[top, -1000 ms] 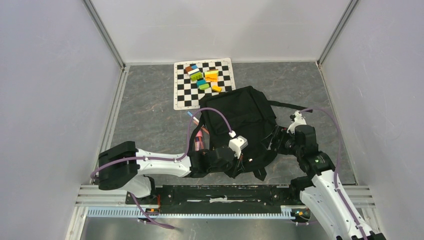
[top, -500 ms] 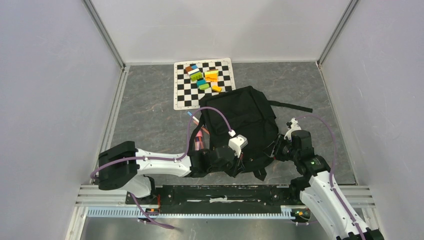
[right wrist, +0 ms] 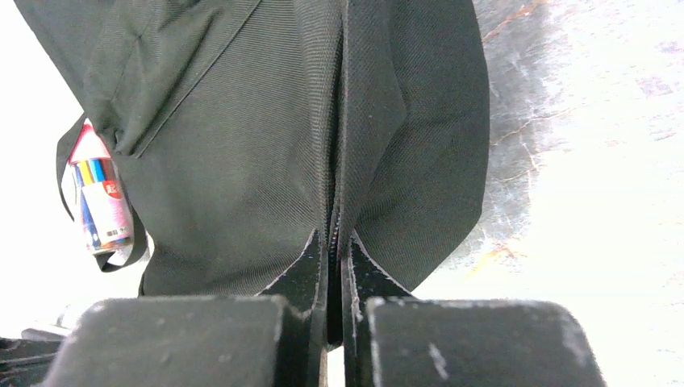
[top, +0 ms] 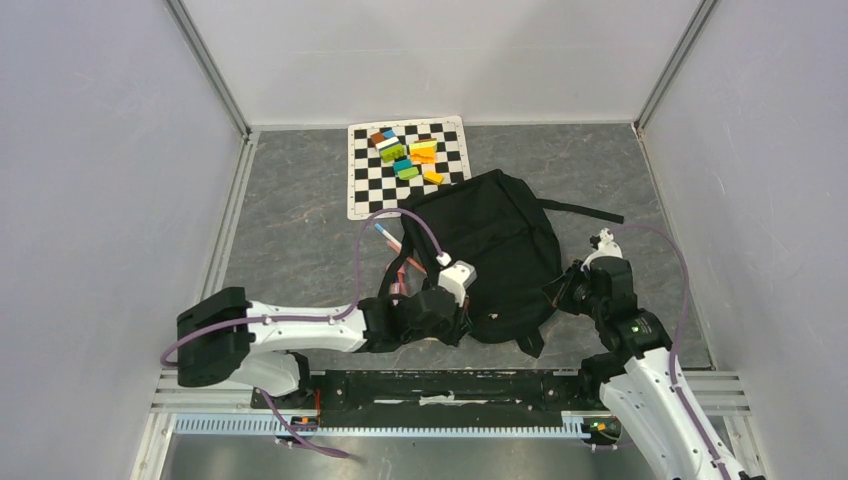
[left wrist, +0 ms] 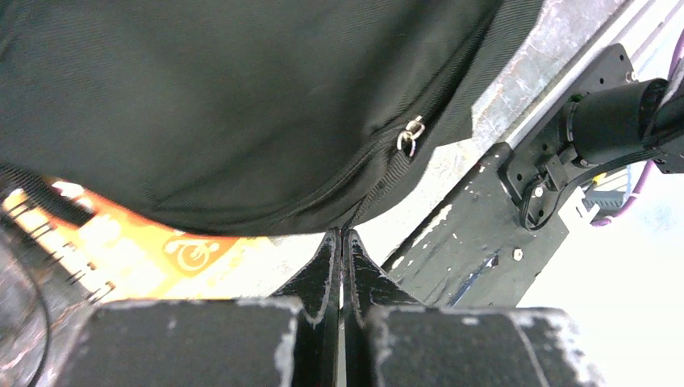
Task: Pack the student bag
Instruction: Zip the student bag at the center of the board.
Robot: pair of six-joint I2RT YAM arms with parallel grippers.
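Black fingers of the right gripper [right wrist: 335, 239] are closed nearly flat, with a ridge of zip seam from the large soft black fabric backpack [right wrist: 242, 153] pinched between the tips. The left gripper [left wrist: 341, 236] is fully closed too. Its tips are clamped on the cord of the backpack's zip pull. The silver zip pull [left wrist: 410, 135] hangs a little up the seam from there. An orange spiral-bound notebook [left wrist: 153, 242] pokes out from under the backpack on the left of that wrist view, touching the fabric.

In the right wrist view a pack of coloured marker pens [right wrist: 99, 197] lies just beside the backpack's far side, with a thin black strap curving round it.

Overhead, the backpack lies mid-table on the grey marbled table [top: 290, 230], nearer the arms than the back wall. The left gripper is at its near-left edge and the right gripper at its near-right edge. One long black strap [top: 585, 211] trails right across the table. The backpack's far-left edge touches or overlaps the near corner of the black-and-white checkered mat [top: 362, 190]; cannot tell which. Small coloured blocks [top: 410, 155] are clustered on the mat's far half, well apart from both grippers.
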